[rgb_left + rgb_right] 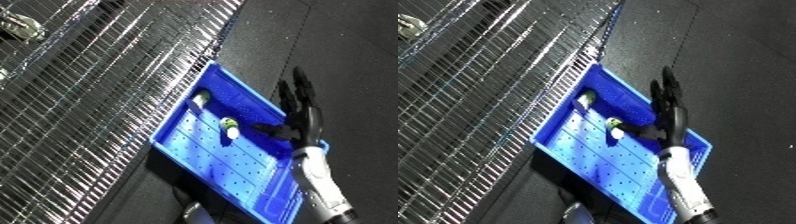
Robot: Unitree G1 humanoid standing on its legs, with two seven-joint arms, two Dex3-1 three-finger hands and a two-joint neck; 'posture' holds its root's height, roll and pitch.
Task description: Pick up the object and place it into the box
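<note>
A blue bin (258,197) with a perforated floor lies on the dark floor beside a wire rack. Inside it lie two small white and green objects: one (229,127) near the middle and another (199,100) closer to the rack side. My right hand (306,122) is over the bin's right rim, open, with its fingers (667,90) straight and pointing away from me. Its thumb (268,131) reaches into the bin toward the middle object, and I cannot tell whether it touches it. The white forearm (684,185) comes in from the lower right. My left hand is out of sight.
A wire rack (98,90) fills the left half of the view, right against the bin's left wall. Dark speckled floor (346,45) spreads to the right and beyond the bin. Something pale (191,211) shows at the bottom edge.
</note>
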